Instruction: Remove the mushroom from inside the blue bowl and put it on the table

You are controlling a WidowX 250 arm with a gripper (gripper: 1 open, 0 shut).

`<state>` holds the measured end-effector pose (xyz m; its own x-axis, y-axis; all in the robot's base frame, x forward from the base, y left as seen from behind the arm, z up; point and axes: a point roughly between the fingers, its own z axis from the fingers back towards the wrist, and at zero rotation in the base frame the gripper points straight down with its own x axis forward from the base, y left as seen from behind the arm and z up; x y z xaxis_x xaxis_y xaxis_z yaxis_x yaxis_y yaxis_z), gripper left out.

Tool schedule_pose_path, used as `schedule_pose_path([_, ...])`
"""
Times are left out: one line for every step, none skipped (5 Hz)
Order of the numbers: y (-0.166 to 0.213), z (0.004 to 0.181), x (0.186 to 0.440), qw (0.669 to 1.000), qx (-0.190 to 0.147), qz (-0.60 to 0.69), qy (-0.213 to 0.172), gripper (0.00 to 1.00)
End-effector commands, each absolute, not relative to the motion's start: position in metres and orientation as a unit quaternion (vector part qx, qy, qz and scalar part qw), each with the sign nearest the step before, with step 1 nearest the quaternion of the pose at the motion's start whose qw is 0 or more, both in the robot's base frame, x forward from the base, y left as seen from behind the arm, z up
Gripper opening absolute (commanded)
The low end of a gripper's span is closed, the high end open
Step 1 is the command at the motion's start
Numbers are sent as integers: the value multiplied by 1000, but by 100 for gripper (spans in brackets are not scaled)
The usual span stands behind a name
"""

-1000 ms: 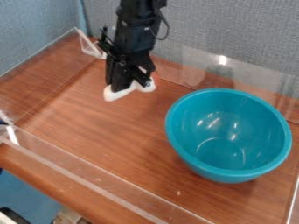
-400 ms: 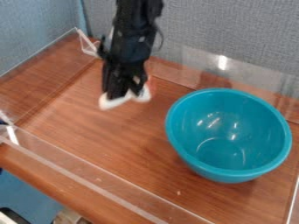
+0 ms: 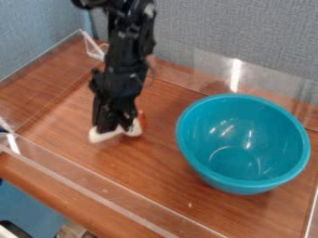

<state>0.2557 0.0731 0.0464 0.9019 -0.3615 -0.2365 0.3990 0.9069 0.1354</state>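
Note:
My gripper points steeply down over the left-middle of the table, shut on the mushroom. The mushroom's cream-white stem shows below the black fingers and a bit of reddish cap peeks out on the right. It hangs at or just above the wood; I cannot tell whether it touches. The blue bowl stands to the right, apart from the gripper, with nothing inside it.
Low clear acrylic walls run along the table's edges, one close along the front. A small white bracket sits at the left edge. The arm's black body rises from the gripper toward the back wall.
The gripper has come down and shifted left and toward the front of the table, carrying the mushroom from near the back wall to low over the wood. The bowl has not moved.

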Motion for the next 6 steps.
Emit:
schedule_pose_path([76, 48, 252, 972, 91, -198, 93, 0])
schedule_pose_path([74, 50, 249, 972, 83, -198, 91, 100])
schedule_pose_path([73, 51, 246, 973, 78, -196, 89, 100])
schedule_pose_path([74, 53, 244, 975, 73, -193, 85, 100])
schedule_pose_path([74, 53, 243, 976, 67, -190, 81, 100])
schedule_pose_path([75, 54, 242, 978, 58, -186, 75, 100])
